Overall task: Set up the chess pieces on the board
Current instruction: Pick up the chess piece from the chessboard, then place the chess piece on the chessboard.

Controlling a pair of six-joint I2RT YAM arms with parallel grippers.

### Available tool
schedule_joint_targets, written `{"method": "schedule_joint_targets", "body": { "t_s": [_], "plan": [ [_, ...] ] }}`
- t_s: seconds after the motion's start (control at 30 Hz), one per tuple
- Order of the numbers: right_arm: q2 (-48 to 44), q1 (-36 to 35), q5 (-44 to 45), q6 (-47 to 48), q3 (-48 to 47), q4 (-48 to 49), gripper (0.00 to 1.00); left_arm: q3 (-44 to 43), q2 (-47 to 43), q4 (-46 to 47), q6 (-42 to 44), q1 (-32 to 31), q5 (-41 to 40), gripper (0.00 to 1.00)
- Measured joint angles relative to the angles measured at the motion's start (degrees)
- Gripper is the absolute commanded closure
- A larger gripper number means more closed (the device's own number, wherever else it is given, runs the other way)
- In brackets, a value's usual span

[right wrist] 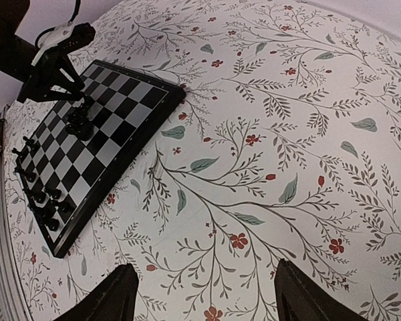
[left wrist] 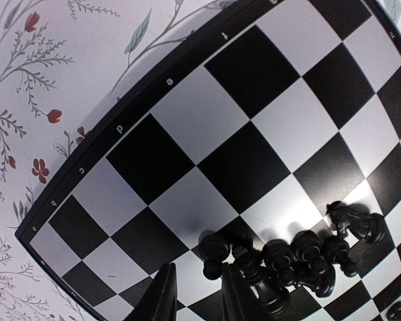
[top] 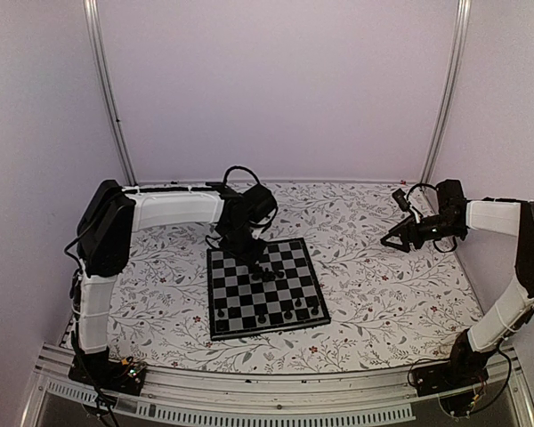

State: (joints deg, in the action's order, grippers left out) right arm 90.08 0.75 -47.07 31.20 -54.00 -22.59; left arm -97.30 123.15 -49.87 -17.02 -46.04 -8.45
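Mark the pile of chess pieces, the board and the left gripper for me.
pile of chess pieces (left wrist: pixel 287 264): left wrist view, middle of the heap.
board (top: pixel 240 294): top external view, a bare square.
left gripper (left wrist: pixel 198 281): left wrist view, midway between its fingertips.

We arch our left arm (top: pixel 165 209) rightward, the left gripper (left wrist: pixel 197 297) pointing down, fingers slightly parted. We hold our right arm (top: pixel 498 218) raised at far right, the right gripper (right wrist: pixel 204 297) aimed leftward, fingers spread wide.

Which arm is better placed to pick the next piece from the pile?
Left. The left fingers hang open beside the heap of chess pieces on the board; the right fingers hover over the floral cover, off the board.
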Motion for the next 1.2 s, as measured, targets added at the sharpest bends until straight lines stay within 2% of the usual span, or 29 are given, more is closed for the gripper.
{"method": "schedule_joint_targets", "body": {
  "t_s": [0.23, 0.43, 0.7, 0.93, 1.07, 1.2],
  "plan": [
    [0.0, 0.0, 0.0, 0.2, 0.0, -0.2, 0.26, 0.0, 0.0, 0.9, 0.1, 0.1, 0.2, 0.76],
    [0.2, 0.0, 0.0, 0.2, 0.0, -0.2, 0.26, 0.0, 1.1, 1.3, 0.6, 0.3, 0.5, 0.90],
    [0.2, 0.0, 0.0, 0.4, -0.1, -0.3, 0.26, 0.7, 0.2, 1.3, -0.3, 0.5, -0.2, 0.94],
    [0.9, 0.0, -0.1, 0.6, -0.2, -0.6, 0.26, 10.2, -12.0, 1.1, -1.1, -0.7, -1.0, 0.95],
    [1.6, -1.2, -0.1, 0.7, -0.9, -0.7, 0.26, 16.6, -18.0, 1.8, -0.2, -4.3, -0.5, 0.95],
    [2.2, -2.9, -0.2, 0.9, -1.2, -0.9, 0.26, 21.3, -19.6, 3.3, 1.0, -8.6, 2.3, 0.95]
  ]
}}
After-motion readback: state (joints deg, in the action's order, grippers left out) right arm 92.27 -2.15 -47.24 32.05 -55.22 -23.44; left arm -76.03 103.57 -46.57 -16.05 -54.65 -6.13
